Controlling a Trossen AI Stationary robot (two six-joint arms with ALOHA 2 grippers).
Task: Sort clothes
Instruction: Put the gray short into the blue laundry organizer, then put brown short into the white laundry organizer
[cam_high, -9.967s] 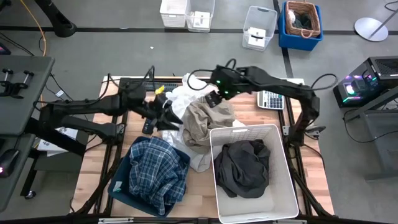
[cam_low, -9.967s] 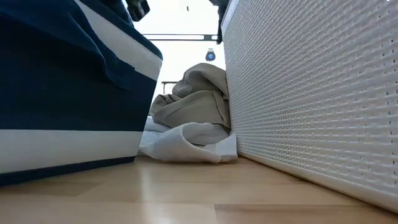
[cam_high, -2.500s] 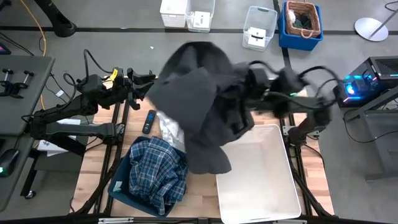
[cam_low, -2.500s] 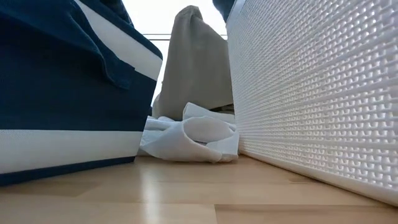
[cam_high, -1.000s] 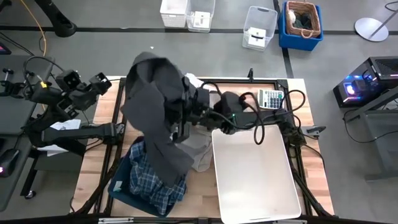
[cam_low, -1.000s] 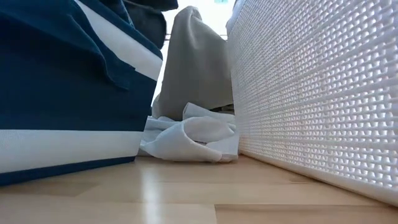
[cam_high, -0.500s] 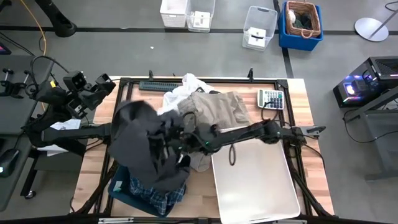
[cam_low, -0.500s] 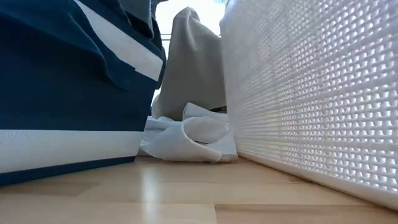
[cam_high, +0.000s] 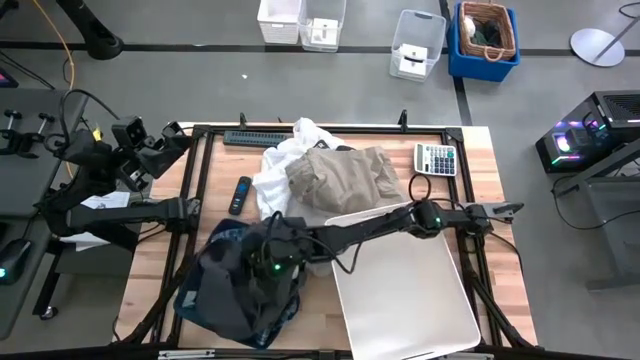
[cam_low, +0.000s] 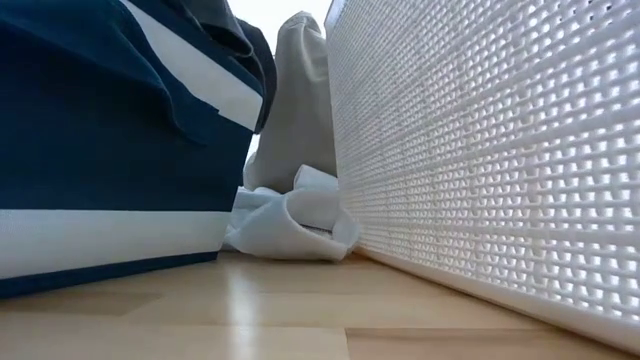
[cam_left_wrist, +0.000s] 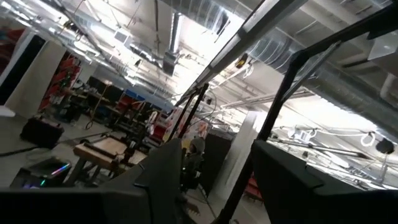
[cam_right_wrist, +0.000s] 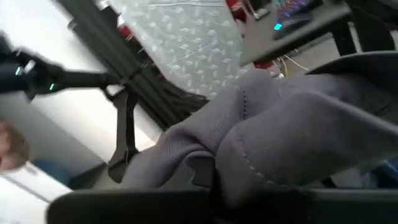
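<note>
The dark grey-black garment (cam_high: 235, 290) lies heaped in the navy blue bin (cam_high: 190, 300), covering most of the plaid shirt (cam_high: 290, 306). My right gripper (cam_high: 268, 264) reaches across the table from the right and is shut on it. In the low view the garment (cam_low: 225, 20) hangs over the bin's rim. The khaki piece (cam_high: 345, 175) lies on the white piece (cam_high: 278, 175) at mid-table, far side. My left gripper (cam_high: 168, 138) is raised off the table's far left corner, open and holding nothing. My right gripper pinches a bunched fold of the dark garment (cam_right_wrist: 249, 155) between its two fingers. The fingers come from the table's right, nearly level. The cloth lies slack, resting on the plaid shirt in the navy bin.
The white plastic bin (cam_high: 400, 290) stands askew at the near right, nothing in it, its wall (cam_low: 480, 150) close to the white piece (cam_low: 290, 220). A remote (cam_high: 241, 193), a calculator (cam_high: 436, 158) and a dark bar (cam_high: 258, 137) lie toward the far edge.
My right gripper has swung toward the table's left and near edge and now hangs over the navy bin, now shut on the dark garment. The garment, held high and spread a second ago, now lies collapsed over the plaid shirt. The white bin has shifted leftward.
</note>
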